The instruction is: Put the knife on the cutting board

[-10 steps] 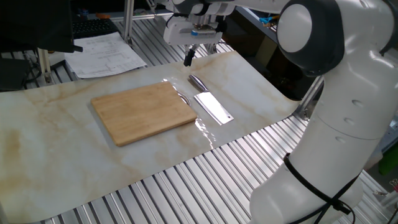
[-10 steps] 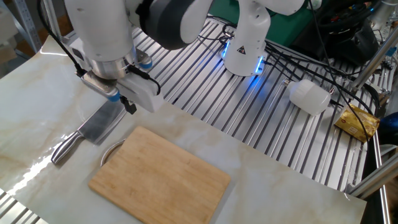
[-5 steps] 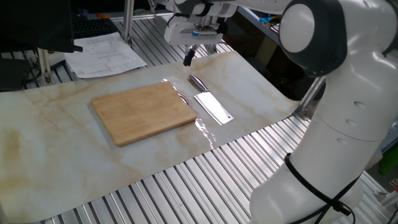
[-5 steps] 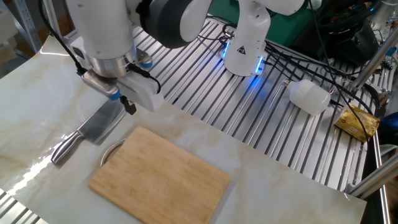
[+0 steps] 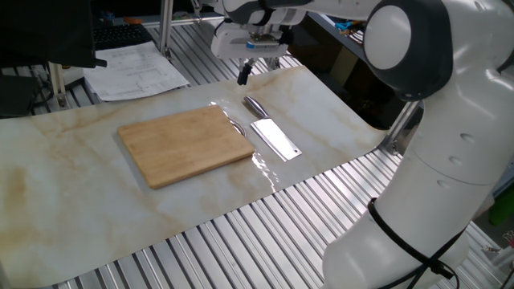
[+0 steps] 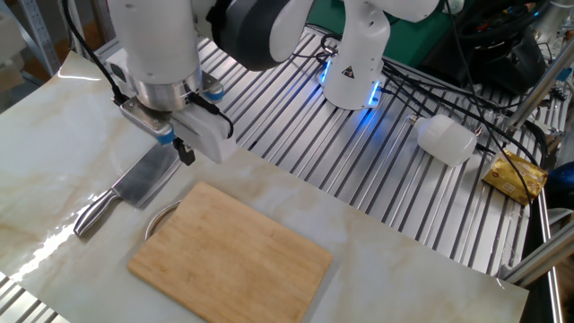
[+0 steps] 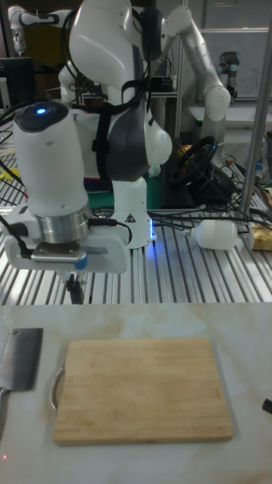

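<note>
The knife (image 5: 274, 138) lies flat on the marble-patterned mat, just right of the cutting board (image 5: 186, 144), handle pointing away toward the back. From the other side the knife (image 6: 142, 179) is left of the board (image 6: 231, 256), and in the tall view only its blade (image 7: 20, 358) shows at the left edge beside the board (image 7: 140, 389). My gripper (image 5: 243, 74) hangs in the air beyond the handle end, fingers together and holding nothing. It also hovers above the blade's far side (image 6: 186, 152) and behind the board (image 7: 74, 290).
Papers (image 5: 136, 68) lie at the back left. On the slatted metal table beyond the mat sit a white cylinder (image 6: 446, 139) and a yellow packet (image 6: 516, 175). The arm's base (image 6: 354, 63) stands behind. A metal loop handle (image 7: 54, 387) sticks out from the board's end.
The arm's upper links have shifted slightly; the gripper stays almost in place above the mat. Knife and board have not moved.
</note>
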Tool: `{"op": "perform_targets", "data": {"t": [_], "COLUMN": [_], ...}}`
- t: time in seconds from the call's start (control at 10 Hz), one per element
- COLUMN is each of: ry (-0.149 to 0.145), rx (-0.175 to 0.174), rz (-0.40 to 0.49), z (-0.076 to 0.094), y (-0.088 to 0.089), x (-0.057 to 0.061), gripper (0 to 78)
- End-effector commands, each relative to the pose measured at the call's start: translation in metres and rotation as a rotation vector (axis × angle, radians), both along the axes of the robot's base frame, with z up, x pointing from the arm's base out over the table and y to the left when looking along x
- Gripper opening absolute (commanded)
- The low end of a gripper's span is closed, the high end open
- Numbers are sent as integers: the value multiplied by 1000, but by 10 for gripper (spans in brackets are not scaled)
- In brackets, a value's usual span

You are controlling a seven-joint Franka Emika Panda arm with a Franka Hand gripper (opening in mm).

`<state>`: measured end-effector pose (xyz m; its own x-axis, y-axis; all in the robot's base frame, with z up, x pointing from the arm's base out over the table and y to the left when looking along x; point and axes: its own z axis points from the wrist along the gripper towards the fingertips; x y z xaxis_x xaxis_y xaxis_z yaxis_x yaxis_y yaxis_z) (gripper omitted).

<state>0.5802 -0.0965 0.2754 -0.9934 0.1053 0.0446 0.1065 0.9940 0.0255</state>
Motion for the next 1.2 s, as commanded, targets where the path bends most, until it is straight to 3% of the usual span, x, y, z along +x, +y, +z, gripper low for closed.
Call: {"op": "perform_targets", "data": {"t": [0.1,0.2,0.3,0.5,0.6,0.8,1.1,1.2], "ry": [-4,-8,-7,-8,-29,-30,-20,-20], "rx": [-9,-51,-58,-59,-62,-61,-54,-54], "rz": [17,26,37,46,48,65,149,150], "z": [-8,-17,-24,-37,-53,-70,-99,-104], "y": [-10,-18,-26,-34,-36,-42,-72,-80], "x": [7,12,15,22,31,43,76,82], "gripper": [0,0,0,0,0,0,0,0]}}
